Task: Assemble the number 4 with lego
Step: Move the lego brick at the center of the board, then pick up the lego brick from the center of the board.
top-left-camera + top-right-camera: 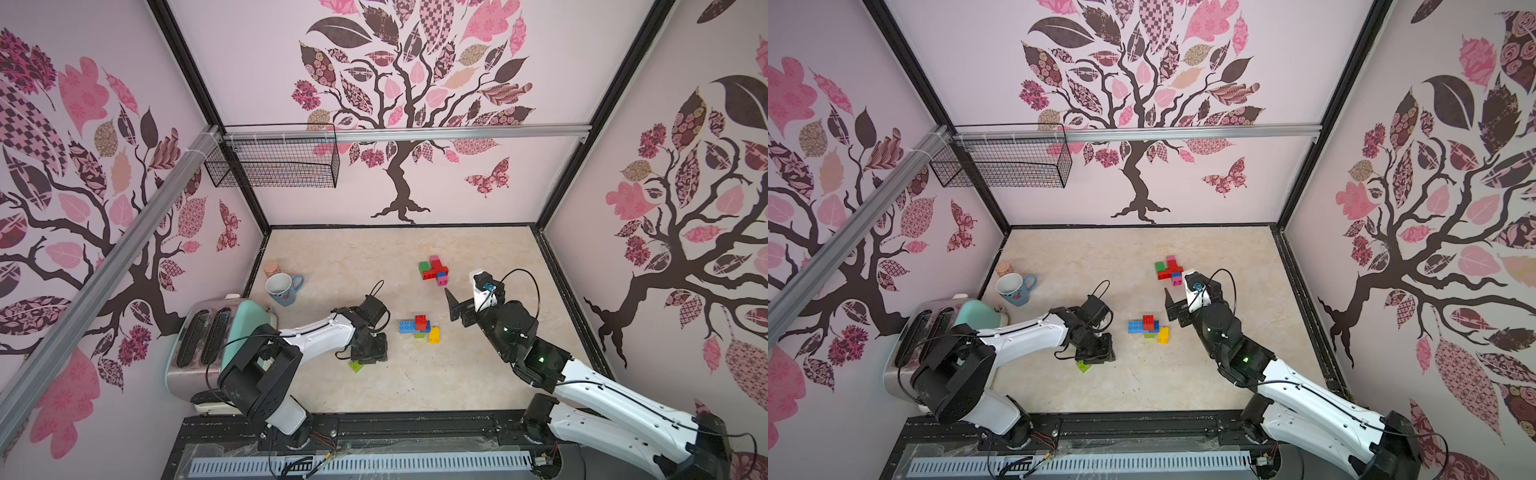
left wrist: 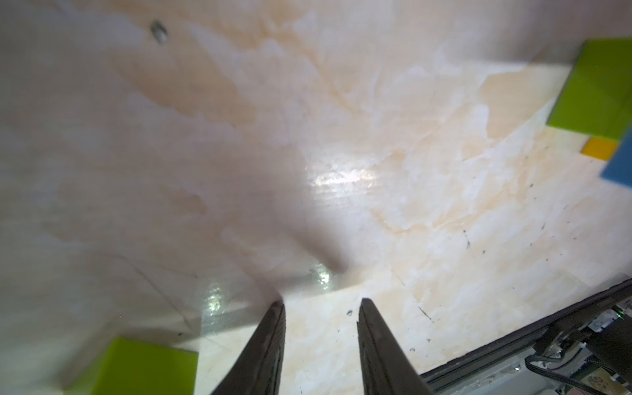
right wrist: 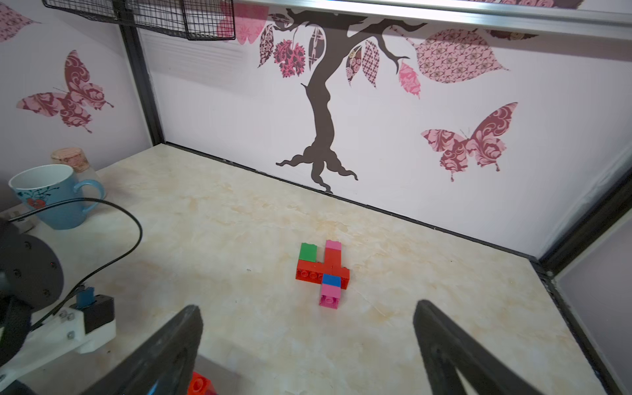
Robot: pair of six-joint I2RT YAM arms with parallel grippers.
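Note:
The lego lies in three places. A joined group (image 1: 434,270) of green, red, blue and pink bricks sits far back, also in the right wrist view (image 3: 323,273). A cluster (image 1: 419,328) of blue, red, green and yellow bricks lies mid-table. A single lime brick (image 1: 356,366) lies flat beside my left gripper (image 1: 368,358). That gripper (image 2: 321,304) points down at the table, its jaws a little apart with only bare table between them and the lime brick (image 2: 136,366) off to one side. My right gripper (image 3: 307,307) hangs wide open and empty between the two groups.
A blue mug (image 1: 282,289) and a cork-lidded jar (image 1: 271,268) stand at the back left. A toaster (image 1: 208,336) sits at the left edge behind my left arm. A wire basket (image 1: 274,162) hangs on the back wall. Walls enclose the table on three sides.

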